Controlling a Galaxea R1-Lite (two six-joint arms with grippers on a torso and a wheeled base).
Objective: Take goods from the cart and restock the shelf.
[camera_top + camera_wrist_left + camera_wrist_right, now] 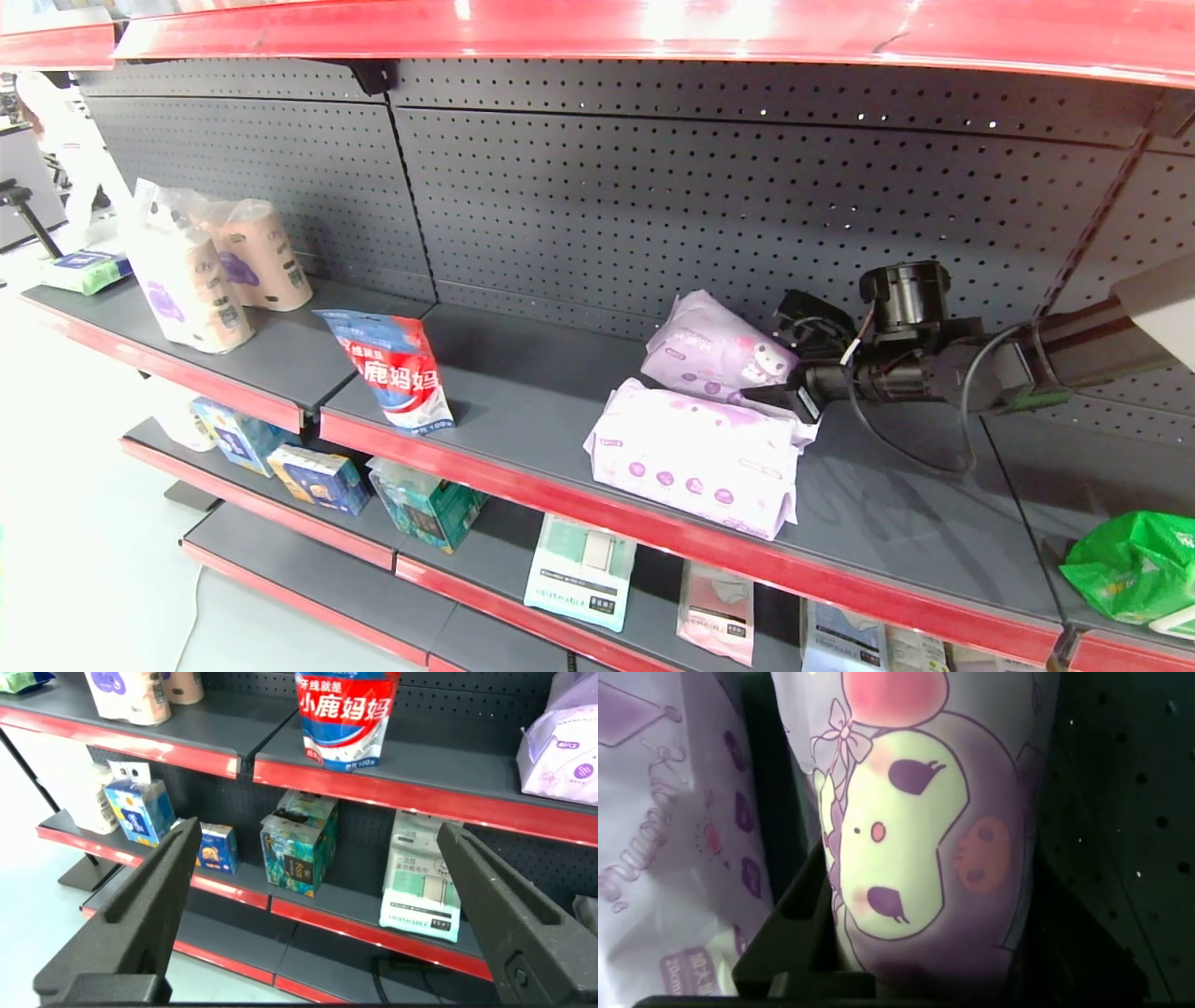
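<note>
Far to the right of the blue-and-red pouch [392,369], a green bag [1134,565] is cut by the picture's edge, so its full shape cannot be told. Below and right of the pouch, on the lower shelf [653,597], a pale pack loses its lower end at the bottom edge. Right of the pouch, the cartoon pack [719,350] covers the tips of the right pincer [784,390]. In the left wrist view the pouch's top is cut off, and so is the wipes pack [561,751] to its right.
</note>
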